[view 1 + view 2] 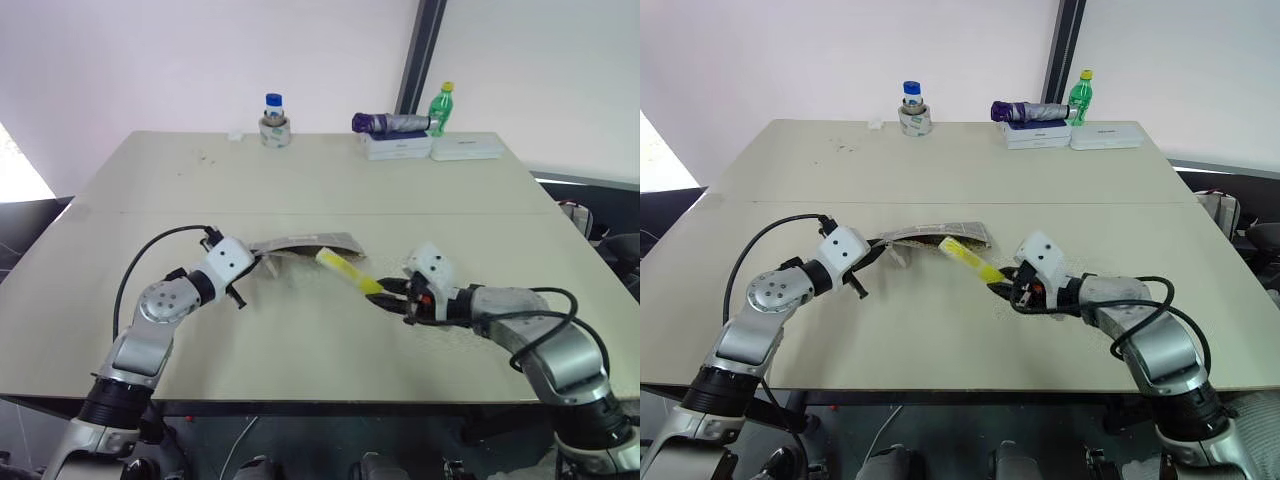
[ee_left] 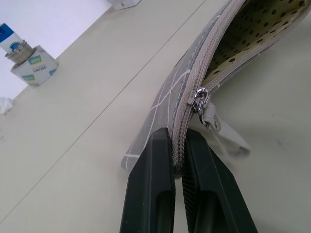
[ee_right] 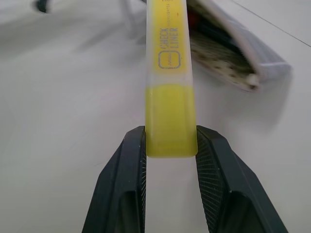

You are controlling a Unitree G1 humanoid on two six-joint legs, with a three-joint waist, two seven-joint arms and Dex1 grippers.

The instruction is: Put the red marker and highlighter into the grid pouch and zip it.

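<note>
Clamped on the highlighter's (image 3: 170, 121) yellow tail, my right gripper (image 3: 170, 145) aims its far end at the grid pouch (image 1: 305, 244) mouth just ahead; something red, likely the red marker (image 3: 193, 18), lies inside. My left gripper (image 2: 178, 165) pinches the zipper edge, lifting the mouth open. Its wrist view shows the dotted lining and zipper pull (image 2: 203, 103); head views don't.

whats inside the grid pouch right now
The pouch is open: a cream dotted lining shows, and the right wrist view shows something red and dark in its mouth, likely the marker. The rest is covered by fabric.
</note>
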